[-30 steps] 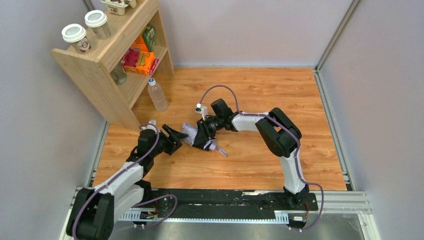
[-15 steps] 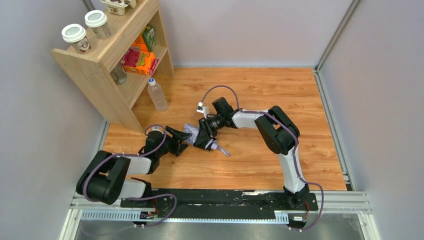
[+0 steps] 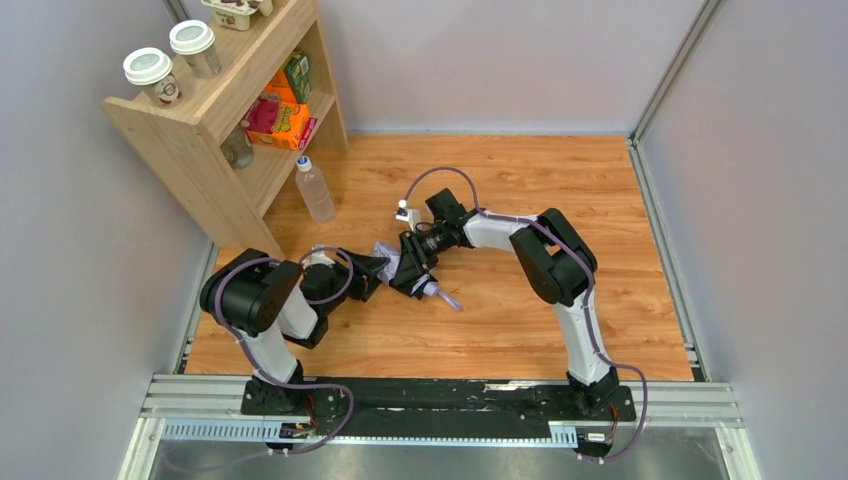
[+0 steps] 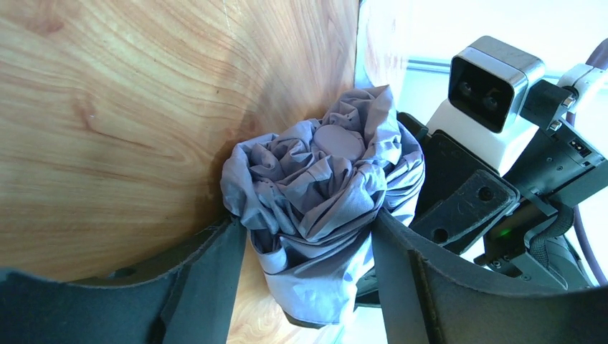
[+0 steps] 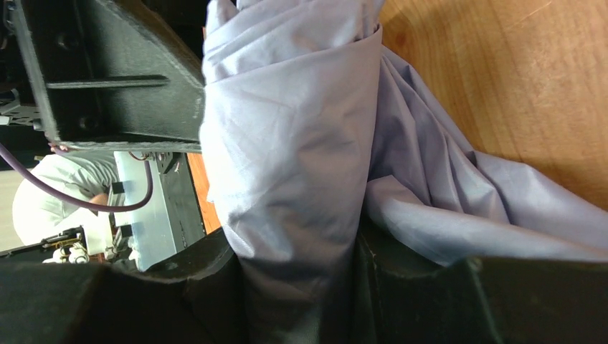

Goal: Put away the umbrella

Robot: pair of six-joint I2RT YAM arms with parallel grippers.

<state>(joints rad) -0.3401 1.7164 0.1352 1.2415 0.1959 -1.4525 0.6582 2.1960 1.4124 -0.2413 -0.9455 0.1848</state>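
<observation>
Clamping the umbrella point(image 5: 287, 129) in our right tool point(image 5: 294, 247), we hold our left tool point(image 4: 308, 229) wide apart around its end.

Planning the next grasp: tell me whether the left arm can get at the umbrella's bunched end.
Probably yes: the open left gripper straddles the umbrella end-on, and the right gripper clamps it farther along, not blocking.
</observation>
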